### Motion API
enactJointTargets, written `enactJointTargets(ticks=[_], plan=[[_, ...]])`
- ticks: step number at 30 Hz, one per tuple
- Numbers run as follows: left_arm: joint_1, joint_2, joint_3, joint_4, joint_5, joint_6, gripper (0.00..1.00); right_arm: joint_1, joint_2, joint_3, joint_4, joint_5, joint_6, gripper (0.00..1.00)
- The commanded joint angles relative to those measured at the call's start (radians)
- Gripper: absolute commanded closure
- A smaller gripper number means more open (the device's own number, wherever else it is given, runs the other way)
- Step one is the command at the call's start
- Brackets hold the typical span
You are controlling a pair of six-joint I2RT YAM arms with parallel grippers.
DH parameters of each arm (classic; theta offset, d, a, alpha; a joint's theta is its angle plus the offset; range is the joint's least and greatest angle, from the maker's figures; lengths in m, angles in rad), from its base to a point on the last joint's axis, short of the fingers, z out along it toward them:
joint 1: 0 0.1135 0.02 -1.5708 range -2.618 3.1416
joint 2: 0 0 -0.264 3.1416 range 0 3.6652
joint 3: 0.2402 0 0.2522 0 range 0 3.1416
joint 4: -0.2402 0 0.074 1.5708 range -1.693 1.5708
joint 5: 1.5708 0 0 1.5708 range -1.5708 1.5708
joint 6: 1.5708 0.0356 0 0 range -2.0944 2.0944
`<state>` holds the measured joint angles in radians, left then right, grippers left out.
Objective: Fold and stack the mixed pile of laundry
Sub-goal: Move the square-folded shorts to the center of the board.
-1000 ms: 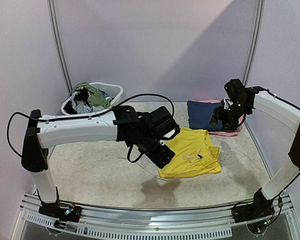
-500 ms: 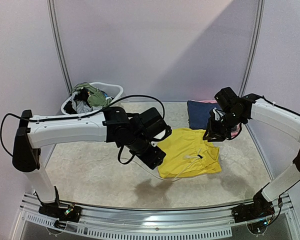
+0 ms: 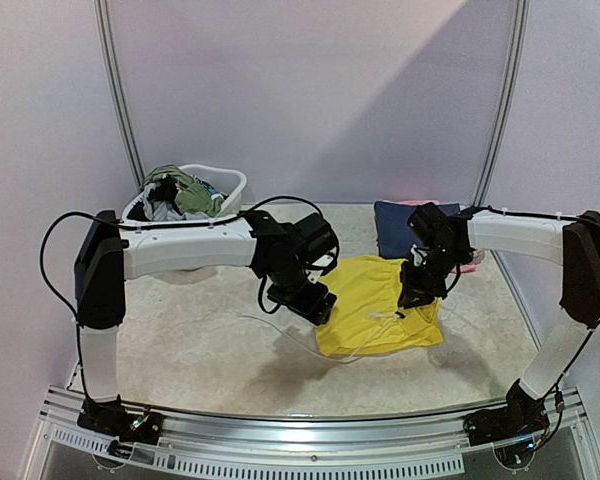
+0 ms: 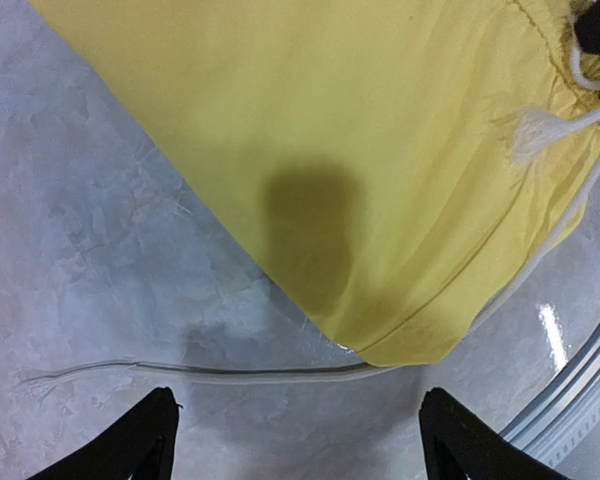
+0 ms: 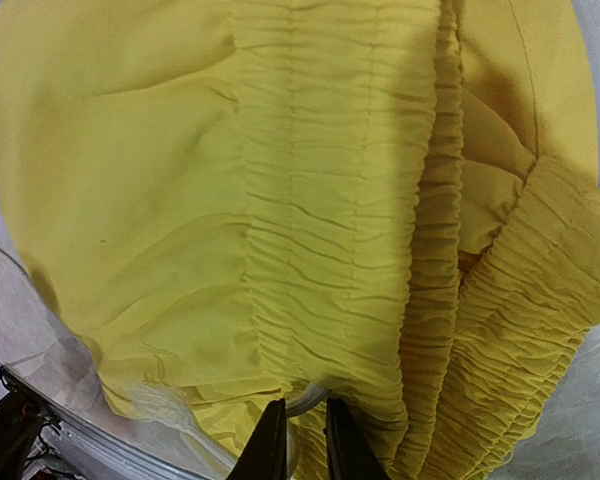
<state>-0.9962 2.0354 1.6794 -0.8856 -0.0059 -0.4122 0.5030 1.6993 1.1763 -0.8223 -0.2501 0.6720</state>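
Observation:
A bright yellow garment [image 3: 380, 320] with a gathered waistband [image 5: 330, 200] lies folded on the table right of centre. My right gripper [image 3: 410, 295] is down on its far right edge. In the right wrist view the gripper [image 5: 298, 440] is closing over a loop of the white drawstring [image 5: 308, 400] at the waistband. My left gripper [image 3: 315, 305] hovers open at the garment's left edge. In the left wrist view the gripper [image 4: 295, 450] has only bare table between its fingers, just short of the yellow corner [image 4: 400, 340] and a loose drawstring end [image 4: 230, 375]. The rest of the laundry pile [image 3: 180, 195] fills the tub.
A white tub [image 3: 232, 180] stands at the back left. A folded navy piece [image 3: 400, 228] lies on a pink one [image 3: 468, 266] at the back right. A metal rail [image 4: 570, 400] runs along the table's near edge.
My right arm came down and left from the navy stack onto the yellow garment, and its gripper is closing over the drawstring. My left arm drew in, its gripper shifting slightly left off the garment.

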Motion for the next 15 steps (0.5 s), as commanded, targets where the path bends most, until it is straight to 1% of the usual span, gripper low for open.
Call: enactJointTargets(ticks=[1, 3, 6, 12, 15], plan=[[0.05, 0.016, -0.025, 0.033, 0.107, -0.025, 0.14, -0.001, 0.028, -0.044, -0.012, 0.032, -0.017, 0.86], [0.066, 0.031, -0.024, 0.044, 0.134, -0.03, 0.14, 0.0, 0.043, -0.064, -0.037, 0.073, -0.025, 0.86], [0.079, 0.061, -0.012, 0.059, 0.168, -0.035, 0.16, -0.002, 0.053, -0.11, -0.037, 0.094, -0.035, 0.87], [0.091, 0.14, 0.025, 0.084, 0.232, -0.065, 0.21, -0.002, 0.065, -0.192, 0.015, 0.076, -0.034, 0.88], [0.094, 0.173, 0.038, 0.111, 0.277, -0.082, 0.24, -0.002, 0.083, -0.202, 0.033, 0.068, -0.035, 0.89]])
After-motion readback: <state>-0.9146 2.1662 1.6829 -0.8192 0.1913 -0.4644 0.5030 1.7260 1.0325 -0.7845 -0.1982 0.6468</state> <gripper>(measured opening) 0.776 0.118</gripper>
